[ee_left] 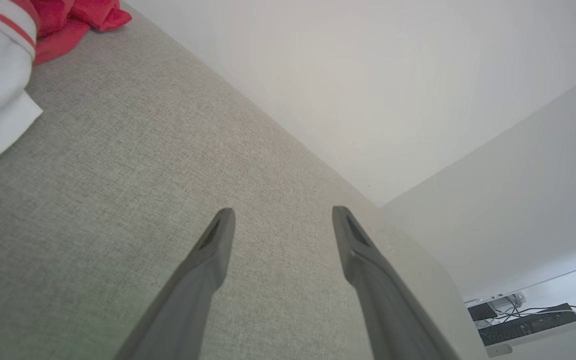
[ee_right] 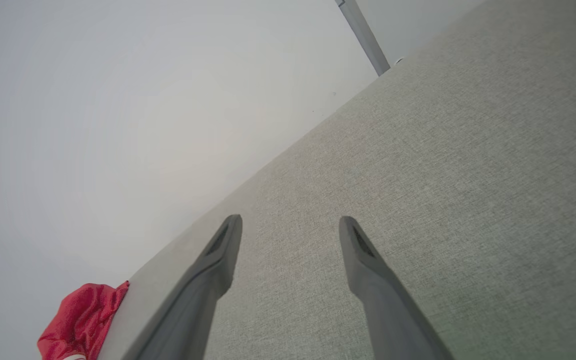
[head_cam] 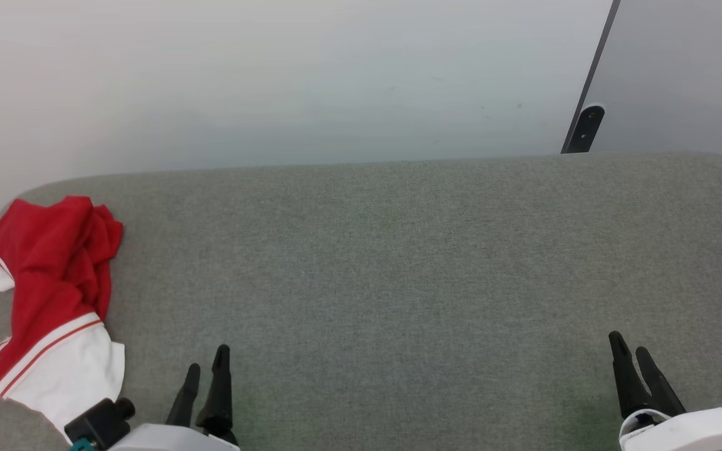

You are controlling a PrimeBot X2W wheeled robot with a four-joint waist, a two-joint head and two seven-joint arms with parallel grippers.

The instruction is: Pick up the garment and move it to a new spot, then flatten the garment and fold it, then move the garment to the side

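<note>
**Working surface.** One table [head_cam: 398, 263], covered in grey woven fabric. Its far edge runs along a white wall [head_cam: 273, 81], and both far corners are rounded. The middle and right of the tabletop are bare fabric from the far edge to the near side.

**Garment.** One garment [head_cam: 54, 294], red with white ends and red-white stripe trim. It lies crumpled in a heap on the left end of the table. The red part reaches up to the rounded far-left corner. A white fold sits at the left edge. The largest white end points to the near side, just beside the left arm's wrist. No lettering shows in the folds.

**Grippers.** Two, each with two dark fingers.
- Left gripper [head_cam: 207, 357]: near side, just right of the garment, above bare fabric. Jaws spread wide, holding nothing.
- Right gripper [head_cam: 627, 342]: near side, at the right end, well apart from the garment. Jaws spread wide, holding nothing.

**Other items.** One dark post [head_cam: 586, 125] stands behind the far edge on the right.
</note>
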